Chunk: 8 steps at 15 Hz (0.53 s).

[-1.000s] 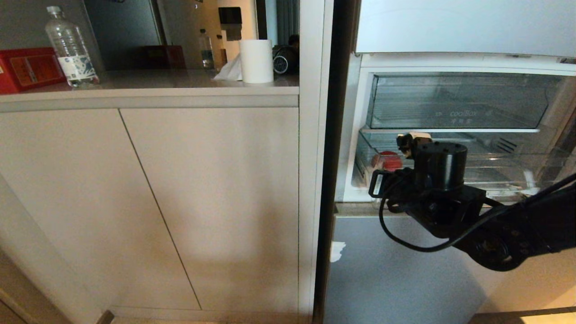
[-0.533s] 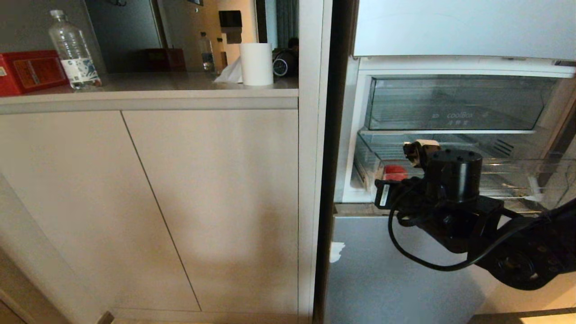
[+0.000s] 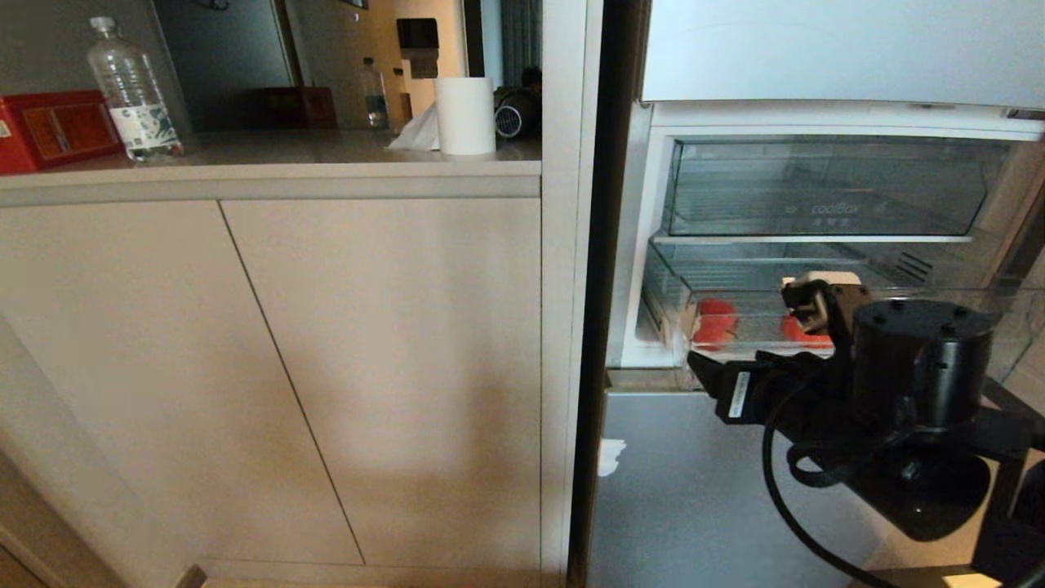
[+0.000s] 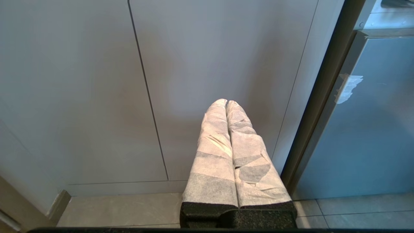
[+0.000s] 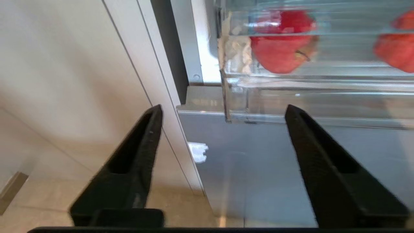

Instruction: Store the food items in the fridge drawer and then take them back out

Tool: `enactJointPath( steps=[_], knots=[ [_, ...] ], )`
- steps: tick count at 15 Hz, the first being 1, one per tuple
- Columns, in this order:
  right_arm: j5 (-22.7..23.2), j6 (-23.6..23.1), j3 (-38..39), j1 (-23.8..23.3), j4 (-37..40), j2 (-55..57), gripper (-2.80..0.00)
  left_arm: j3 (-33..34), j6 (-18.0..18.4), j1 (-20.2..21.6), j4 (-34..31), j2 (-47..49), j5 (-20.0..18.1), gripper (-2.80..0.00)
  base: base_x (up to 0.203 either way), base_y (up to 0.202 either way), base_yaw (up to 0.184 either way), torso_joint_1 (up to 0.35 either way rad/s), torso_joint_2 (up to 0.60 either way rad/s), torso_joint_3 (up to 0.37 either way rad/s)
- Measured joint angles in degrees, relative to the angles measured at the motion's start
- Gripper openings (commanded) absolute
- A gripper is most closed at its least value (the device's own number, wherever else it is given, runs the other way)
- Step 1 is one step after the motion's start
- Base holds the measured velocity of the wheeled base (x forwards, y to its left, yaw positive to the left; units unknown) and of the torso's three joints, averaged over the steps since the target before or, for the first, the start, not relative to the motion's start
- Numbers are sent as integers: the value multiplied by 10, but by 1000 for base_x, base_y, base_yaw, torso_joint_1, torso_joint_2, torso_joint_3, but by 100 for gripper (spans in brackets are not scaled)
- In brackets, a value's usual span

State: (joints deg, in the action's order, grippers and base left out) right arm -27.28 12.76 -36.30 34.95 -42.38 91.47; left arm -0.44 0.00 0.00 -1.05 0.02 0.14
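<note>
The fridge drawer (image 3: 671,304) is a clear bin in the open fridge, and two red food items lie inside it. A round one with a stem (image 3: 716,321) (image 5: 281,48) sits at the drawer's left end. The other (image 3: 802,331) (image 5: 396,48) lies further right, partly behind my right arm (image 3: 914,384). My right gripper (image 5: 223,108) is open with nothing between its black fingers, just below and in front of the drawer's left front corner (image 5: 226,97). My left gripper (image 4: 226,102) is shut and empty, low before a cabinet door.
Above the drawer is another clear compartment marked coolBox (image 3: 824,188). Below it is the grey lower fridge door (image 3: 694,490) with a white scrap (image 3: 612,456). Left of the fridge stand cabinet doors (image 3: 367,367) under a counter holding a bottle (image 3: 131,90), a red box (image 3: 49,126) and a paper roll (image 3: 465,114).
My right arm has drawn back from the drawer, down and to the right, and its gripper has opened. A second red item now shows in the drawer where the arm was.
</note>
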Motion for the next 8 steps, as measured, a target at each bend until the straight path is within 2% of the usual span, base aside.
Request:
enactJointPath(
  steps=[3, 5, 8],
  knots=[
    [7, -4, -25, -25, 102, -79, -280, 0, 0, 0, 0, 0, 0, -280, 0, 0, 0, 0, 0, 0],
    [41, -5, -91, -89, 205, -104, -280, 0, 0, 0, 0, 0, 0, -280, 0, 0, 0, 0, 0, 0],
    [127, -6, -219, -189, 334, -72, -280, 0, 0, 0, 0, 0, 0, -280, 0, 0, 0, 0, 0, 0]
  ],
)
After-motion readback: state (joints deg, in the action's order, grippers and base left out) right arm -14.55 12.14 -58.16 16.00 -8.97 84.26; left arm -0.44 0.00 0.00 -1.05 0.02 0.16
